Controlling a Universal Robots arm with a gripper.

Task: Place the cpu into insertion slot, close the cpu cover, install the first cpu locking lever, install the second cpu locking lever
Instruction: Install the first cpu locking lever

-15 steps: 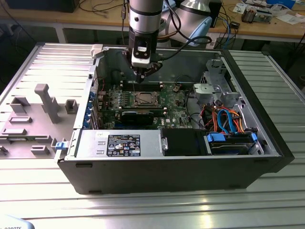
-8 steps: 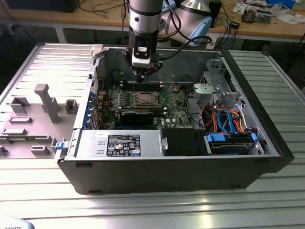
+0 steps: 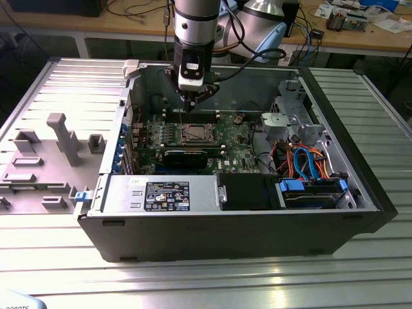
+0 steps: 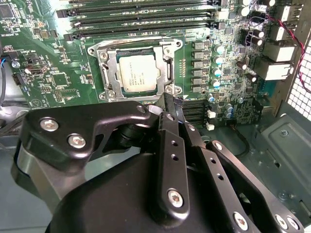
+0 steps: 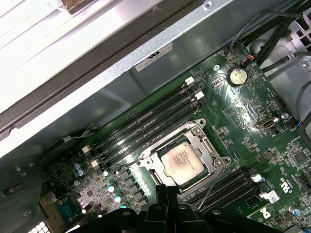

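Pincer first: my black two-finger gripper point(image 4: 165, 99) is clenched, tips pressed together with nothing between them as far as I can see. It hangs just above the near edge of the socket in both wrist views point(image 5: 167, 190). My guess is that closed tips make one narrow point for prodding thin hardware, not for carrying.

Just past the tips, the small flat square cpu with the dull silver-grey top point(image 4: 138, 73) lies level in the square dark insertion slot with the silvery rim point(image 3: 194, 125). So it looks placed already. The thin square silvery cpu cover frame point(image 4: 109, 73) appears folded down around it, with the chip showing through its window. That would let the frame bear on the chip's edges only.

Beside the socket, a thin silvery wire locking lever point(image 5: 211, 184) slants across the board. I judge it unlatched, so the clamp isn't finished. First or second lever, cannot tell.

Further out, long narrow black memory slots point(image 5: 146, 126) run alongside the socket. Beyond them is the grey metal case wall point(image 5: 146, 68). The case lies open on its side, so I can reach in from above.
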